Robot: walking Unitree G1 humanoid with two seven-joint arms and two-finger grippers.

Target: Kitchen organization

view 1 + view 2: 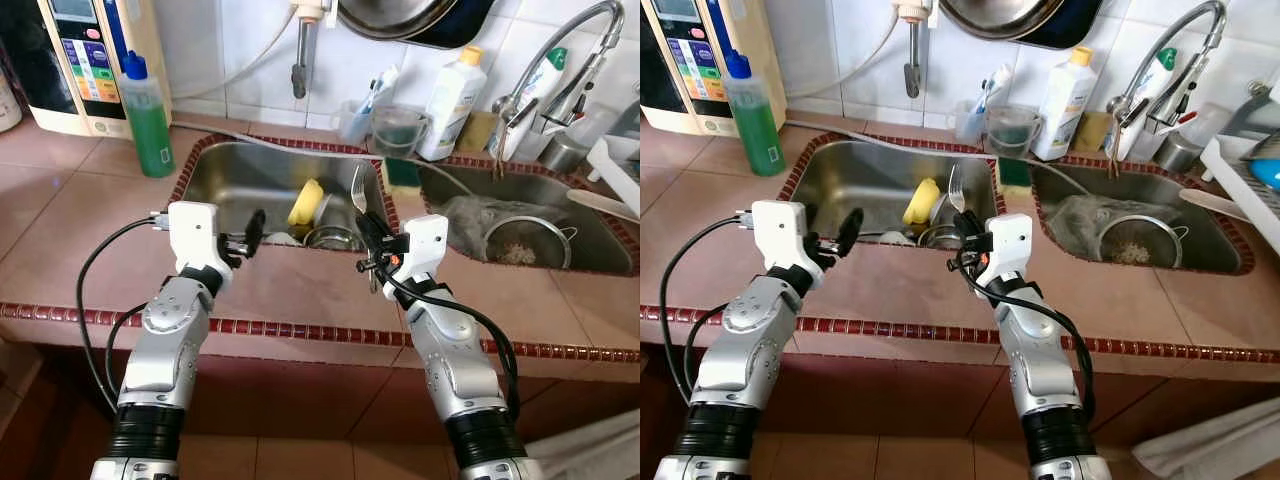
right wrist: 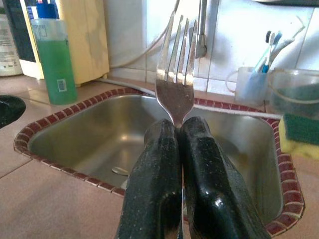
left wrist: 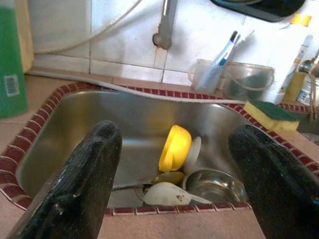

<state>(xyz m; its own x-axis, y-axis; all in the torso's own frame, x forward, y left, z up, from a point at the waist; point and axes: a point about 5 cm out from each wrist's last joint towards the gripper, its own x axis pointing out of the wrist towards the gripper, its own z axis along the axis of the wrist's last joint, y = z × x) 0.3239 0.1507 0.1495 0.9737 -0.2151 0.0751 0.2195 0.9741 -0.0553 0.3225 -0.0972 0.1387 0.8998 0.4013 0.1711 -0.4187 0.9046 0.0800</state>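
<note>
A silver fork stands tines up, and my right gripper is shut on its handle above the front edge of the left sink. My left gripper hovers open over the counter at the sink's front edge, with nothing between its fingers. Inside the sink lie a yellow cup, a white spoon and a small steel bowl.
A green soap bottle stands left of the sink. A sponge, cups with toothbrushes and a white bottle line the back. The right sink holds a strainer and a bag. A tap is at the right.
</note>
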